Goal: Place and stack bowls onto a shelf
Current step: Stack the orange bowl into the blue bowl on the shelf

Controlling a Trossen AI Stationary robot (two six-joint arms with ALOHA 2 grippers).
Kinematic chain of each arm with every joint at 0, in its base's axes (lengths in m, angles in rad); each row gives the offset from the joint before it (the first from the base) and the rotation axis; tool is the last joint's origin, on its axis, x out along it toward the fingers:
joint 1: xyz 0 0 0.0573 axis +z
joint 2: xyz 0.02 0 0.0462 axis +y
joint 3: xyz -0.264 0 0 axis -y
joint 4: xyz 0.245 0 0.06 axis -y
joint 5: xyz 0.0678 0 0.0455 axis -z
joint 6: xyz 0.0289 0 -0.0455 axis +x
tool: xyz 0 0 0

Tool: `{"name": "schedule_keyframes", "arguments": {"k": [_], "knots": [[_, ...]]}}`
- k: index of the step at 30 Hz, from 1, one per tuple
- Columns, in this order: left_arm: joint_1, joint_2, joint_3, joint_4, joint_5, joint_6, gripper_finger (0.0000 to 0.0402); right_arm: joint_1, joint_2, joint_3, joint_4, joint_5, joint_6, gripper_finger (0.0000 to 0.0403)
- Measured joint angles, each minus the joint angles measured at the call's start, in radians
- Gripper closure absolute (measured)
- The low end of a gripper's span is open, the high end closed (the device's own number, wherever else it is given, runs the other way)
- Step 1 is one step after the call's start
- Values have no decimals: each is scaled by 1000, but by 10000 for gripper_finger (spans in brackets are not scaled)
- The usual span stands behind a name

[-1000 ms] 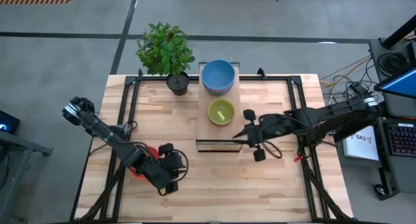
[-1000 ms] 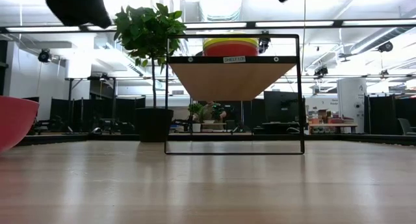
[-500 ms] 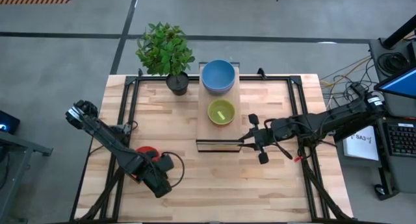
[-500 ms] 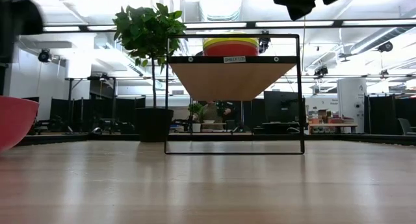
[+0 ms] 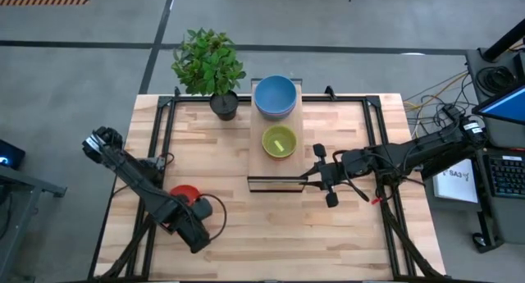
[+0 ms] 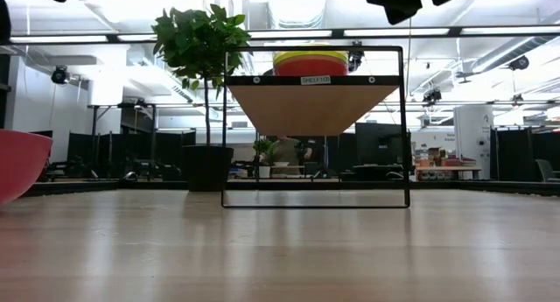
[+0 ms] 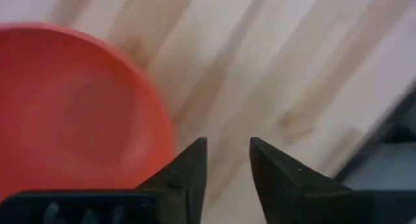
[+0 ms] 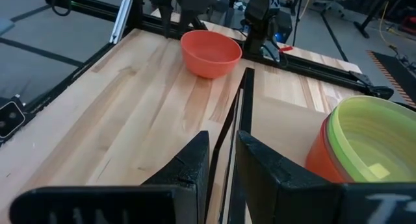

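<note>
A red bowl [image 5: 182, 191] stands upright on the table near its left front; the left wrist view shows its rim and hollow [image 7: 71, 113]. My left gripper [image 7: 227, 143] points down just right of that rim, open, with bare table between its fingers. The shelf [image 5: 275, 170] stands mid-table. It carries a blue bowl on a purple one [image 5: 275, 94] at its far end and a yellow-green bowl [image 5: 279, 141] nested on others at its middle. My right gripper [image 5: 305, 175] hovers by the shelf's near right corner, narrowly open and holding nothing [image 8: 223, 136].
A potted plant [image 5: 209, 61] stands at the far edge, left of the shelf. The shelf's dark frame bar [image 8: 242, 107] runs straight ahead of my right gripper. Bare tabletop [image 5: 271, 234] lies along the near edge between the arms.
My left gripper has tipped from a slant to pointing down and shifted toward the table's left, closer to the red bowl. My right gripper sank a little beside the shelf, then kept still. The bowls have not moved.
</note>
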Motion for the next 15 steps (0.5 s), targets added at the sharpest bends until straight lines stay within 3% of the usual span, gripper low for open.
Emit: {"name": "schedule_keyframes", "arguments": {"k": [8, 15], "knots": [[-89, 25, -31, -97, -125, 77, 233, 0, 0, 0, -2, -2, 0, 335], [-123, 85, -34, -93, -155, 141, 223, 0, 0, 0, -1, -2, 0, 335]]}}
